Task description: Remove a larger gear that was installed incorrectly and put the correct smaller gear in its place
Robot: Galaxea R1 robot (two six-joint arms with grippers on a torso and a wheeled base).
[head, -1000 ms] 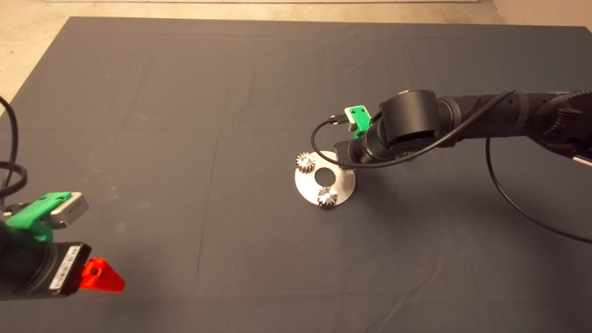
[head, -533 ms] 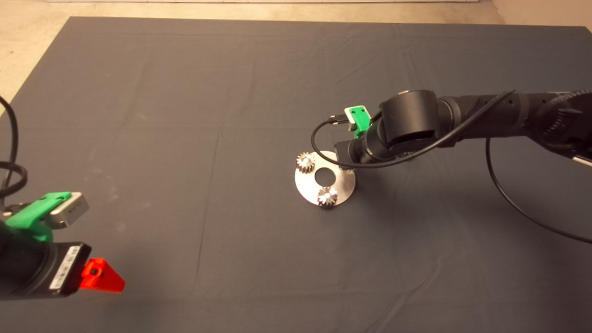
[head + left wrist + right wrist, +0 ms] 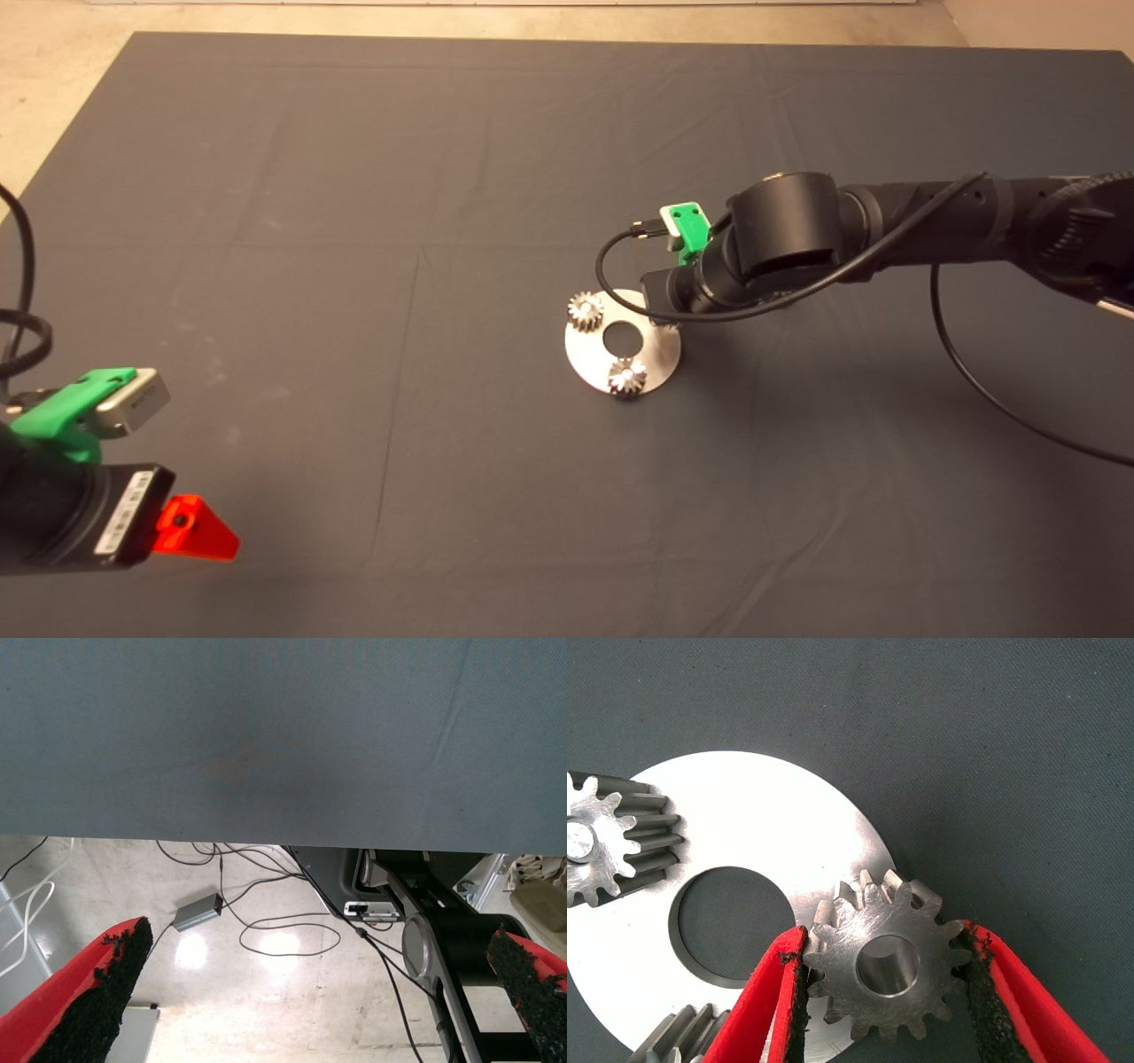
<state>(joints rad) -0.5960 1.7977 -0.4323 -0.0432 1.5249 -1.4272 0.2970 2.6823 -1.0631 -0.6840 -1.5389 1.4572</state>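
Observation:
A round silver plate [image 3: 753, 815] with a central hole lies mid-mat [image 3: 657, 356]. Two small silvery gears stand on it, one at its far-left rim [image 3: 585, 310] [image 3: 607, 846] and one at its near rim [image 3: 626, 377] [image 3: 691, 1035]. At the plate's right rim, under my right arm [image 3: 780, 230], my right gripper [image 3: 883, 939] is shut on the larger gear [image 3: 881, 961]. This gear is duller and wider, and its central hole is empty. A black pad presses its teeth on each side. The smaller gear for the swap is out of view.
My left gripper [image 3: 195, 530] is parked at the mat's lower left edge, its fingers wide apart [image 3: 310, 974]. Its wrist view looks past the mat's edge at floor, cables and a machine base. A black cable [image 3: 974, 381] hangs from the right arm.

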